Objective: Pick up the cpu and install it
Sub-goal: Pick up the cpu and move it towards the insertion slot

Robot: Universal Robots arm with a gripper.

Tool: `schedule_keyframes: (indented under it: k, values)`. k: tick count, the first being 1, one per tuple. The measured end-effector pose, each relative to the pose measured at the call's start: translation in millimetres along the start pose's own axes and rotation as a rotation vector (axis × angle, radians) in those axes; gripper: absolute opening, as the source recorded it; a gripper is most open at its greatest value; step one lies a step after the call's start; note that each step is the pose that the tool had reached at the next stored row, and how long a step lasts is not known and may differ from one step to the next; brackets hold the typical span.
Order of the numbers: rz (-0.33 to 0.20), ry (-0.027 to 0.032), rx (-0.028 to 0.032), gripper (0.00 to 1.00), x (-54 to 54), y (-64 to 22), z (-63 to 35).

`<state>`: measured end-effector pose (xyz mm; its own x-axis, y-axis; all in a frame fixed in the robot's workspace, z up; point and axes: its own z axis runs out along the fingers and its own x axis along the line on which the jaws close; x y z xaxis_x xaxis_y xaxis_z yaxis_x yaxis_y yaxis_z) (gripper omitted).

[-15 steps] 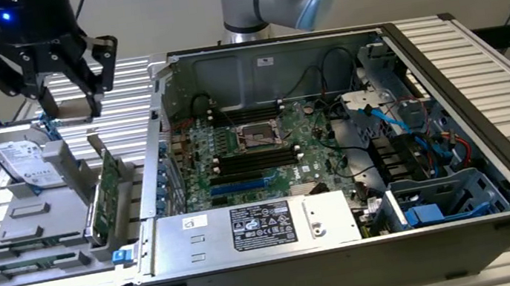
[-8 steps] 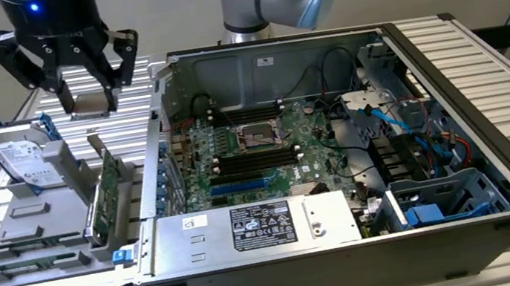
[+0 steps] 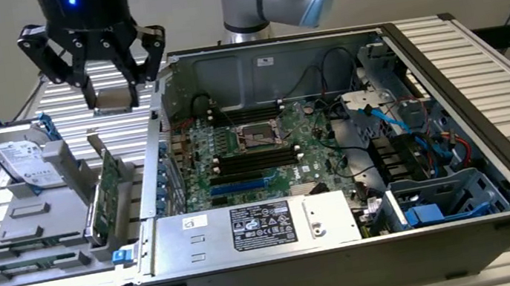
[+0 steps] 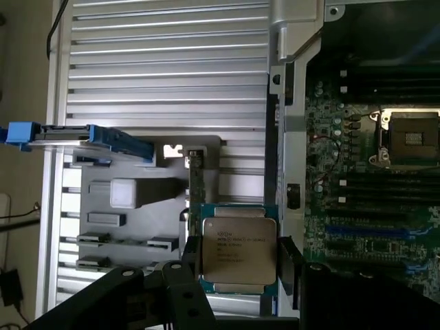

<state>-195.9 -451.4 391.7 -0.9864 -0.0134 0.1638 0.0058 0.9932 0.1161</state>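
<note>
My gripper [image 3: 114,94] hangs above the slatted table at the exterior view's left, just outside the open computer case [image 3: 465,68], shut on the cpu [image 3: 116,101]. The cpu [image 4: 238,249] is a small square chip with a silver-grey printed top and a green edge. In the wrist view my gripper [image 4: 239,267] clamps it between two black fingers [image 4: 192,265] on opposite sides. The empty cpu socket [image 3: 259,133] sits on the green motherboard inside the case, to the exterior view's right of the gripper; the wrist view also takes in this socket [image 4: 412,137].
A grey parts holder [image 3: 35,219] below the gripper carries a hard drive with a blue bracket [image 3: 25,156] and an upright expansion card [image 3: 107,194]. A silver power supply box [image 3: 247,230] fills the case's near side. Cables and drive cages [image 3: 417,157] crowd its right.
</note>
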Motion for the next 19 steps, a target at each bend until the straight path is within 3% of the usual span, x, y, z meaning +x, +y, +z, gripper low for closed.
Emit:
schedule_keyframes:
  k: [3,10,16,19]
  values:
    - [0.0,0.0032,0.0002,0.55,-12.1,0.8,-2.0]
    - [0.001,0.0034,0.0056,0.55,-41.0,7.7,-5.7]
    - [0.003,0.0004,0.0207,0.55,-59.7,21.7,-4.7]
    - [0.004,-0.0063,0.03,0.55,-65.2,30.3,-3.8]
